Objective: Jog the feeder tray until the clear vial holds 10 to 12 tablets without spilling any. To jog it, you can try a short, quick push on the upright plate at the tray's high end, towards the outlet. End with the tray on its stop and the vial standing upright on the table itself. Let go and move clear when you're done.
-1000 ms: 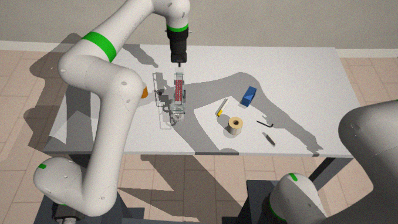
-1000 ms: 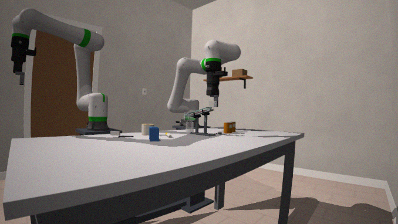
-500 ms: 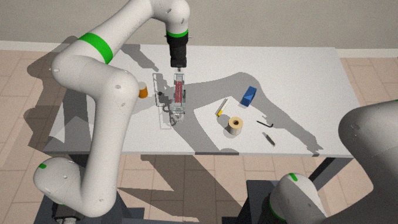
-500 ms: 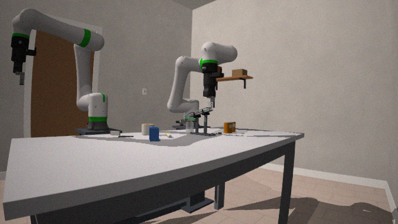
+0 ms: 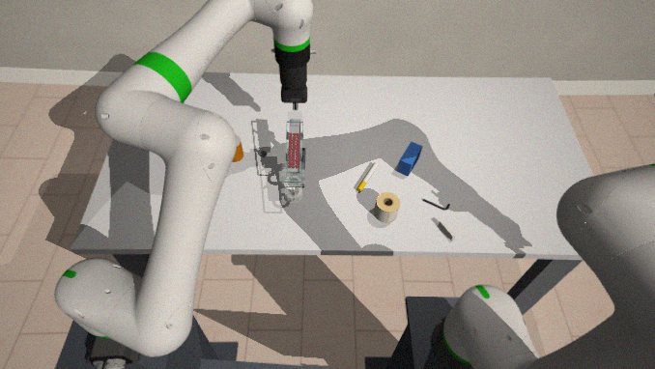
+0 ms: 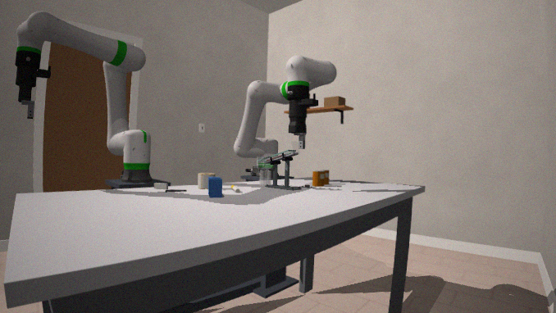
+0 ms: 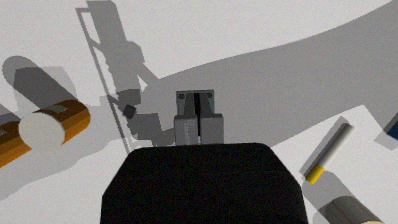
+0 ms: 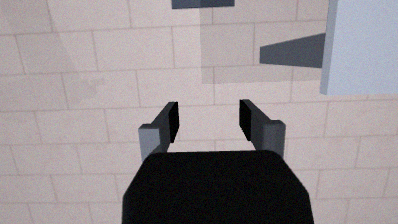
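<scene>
Overhead, taking the top view as a clock face centred on the feeder tray (image 5: 294,127) (image 6: 279,157), the left tool (image 5: 296,107) (image 6: 302,147) (image 7: 197,106) hangs at 12 o'clock, clenched on nothing, its fingertips above and just beyond the tray's high end. The tray slopes down towards 6 o'clock on its dark stand (image 6: 287,174), with red tablets (image 5: 294,151) in rows along its middle; whether it sits fully on its stop I cannot tell. At 6 o'clock, the clear vial (image 5: 293,194) (image 6: 266,177) is upright at the low end, its tablet count too small to make out. Around them on the counter (image 5: 483,121) (image 6: 205,221) (image 7: 250,25) (image 8: 365,45), an orange bottle (image 5: 238,153) (image 6: 321,179) (image 7: 75,120) shows at 9 o'clock, partly behind the left arm, and a blue block (image 5: 410,159) (image 6: 215,187) (image 7: 394,127) at 3. A yellow-tipped marker (image 5: 368,176) (image 6: 235,188) (image 7: 330,152) lies between 3 and 4, nearer than the black hex key (image 5: 437,205) (image 6: 176,190); a tan roll (image 5: 386,214) (image 6: 205,181) (image 7: 350,212) stands at 4. The right tool (image 6: 30,116) (image 8: 208,113) is released, fingers wide apart over the floor beside the counter, well away from the tray.
</scene>
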`<state>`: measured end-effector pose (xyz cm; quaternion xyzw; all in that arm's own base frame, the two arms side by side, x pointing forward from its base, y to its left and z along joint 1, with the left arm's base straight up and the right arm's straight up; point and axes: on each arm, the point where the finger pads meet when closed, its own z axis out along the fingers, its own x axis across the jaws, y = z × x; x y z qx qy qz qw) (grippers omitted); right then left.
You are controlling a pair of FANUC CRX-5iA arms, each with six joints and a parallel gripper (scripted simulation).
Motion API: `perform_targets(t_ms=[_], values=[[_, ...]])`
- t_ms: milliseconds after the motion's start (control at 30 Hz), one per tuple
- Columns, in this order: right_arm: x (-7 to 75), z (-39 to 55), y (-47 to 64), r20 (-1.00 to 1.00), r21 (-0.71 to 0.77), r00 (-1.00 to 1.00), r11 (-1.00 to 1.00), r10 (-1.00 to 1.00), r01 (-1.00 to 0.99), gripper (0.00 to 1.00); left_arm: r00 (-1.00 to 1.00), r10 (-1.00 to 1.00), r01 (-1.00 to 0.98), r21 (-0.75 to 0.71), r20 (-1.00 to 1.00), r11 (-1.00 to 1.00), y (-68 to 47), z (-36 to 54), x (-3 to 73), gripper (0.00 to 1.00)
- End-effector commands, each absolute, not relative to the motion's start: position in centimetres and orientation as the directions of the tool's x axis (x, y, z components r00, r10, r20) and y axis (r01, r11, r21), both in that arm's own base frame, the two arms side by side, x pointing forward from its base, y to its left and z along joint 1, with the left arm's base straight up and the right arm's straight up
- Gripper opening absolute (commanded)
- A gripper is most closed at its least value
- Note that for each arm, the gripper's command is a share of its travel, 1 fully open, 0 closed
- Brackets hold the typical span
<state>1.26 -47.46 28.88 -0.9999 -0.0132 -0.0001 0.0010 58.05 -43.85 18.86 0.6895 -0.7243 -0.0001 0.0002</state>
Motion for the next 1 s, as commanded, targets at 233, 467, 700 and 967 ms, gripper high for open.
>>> perform_targets(t_ms=[233, 467, 700, 967], values=[[1.3, 29.0, -47.5, 0.0, 0.0, 1.0, -1.0, 0.026, 0.026, 1.0, -0.049, -0.999, -0.999, -0.002, 0.002, 0.049, -43.9, 19.0, 57.9, 0.0], [1.3, 29.0, -47.5, 0.0, 0.0, 1.0, -1.0, 0.026, 0.026, 1.0, -0.049, -0.999, -0.999, -0.002, 0.002, 0.049, -43.8, 18.6, 56.3, 0.0], [1.3, 29.0, -47.5, 0.0, 0.0, 1.0, -1.0, 0.026, 0.026, 1.0, -0.049, -0.999, -0.999, -0.002, 0.002, 0.049, -43.7, 18.3, 55.2, 0.0], [1.3, 29.0, -47.5, 0.0, 0.0, 1.0, -1.0, 0.026, 0.026, 1.0, -0.049, -0.999, -0.999, -0.002, 0.002, 0.049, -43.9, 19.0, 58.0, 0.0]])
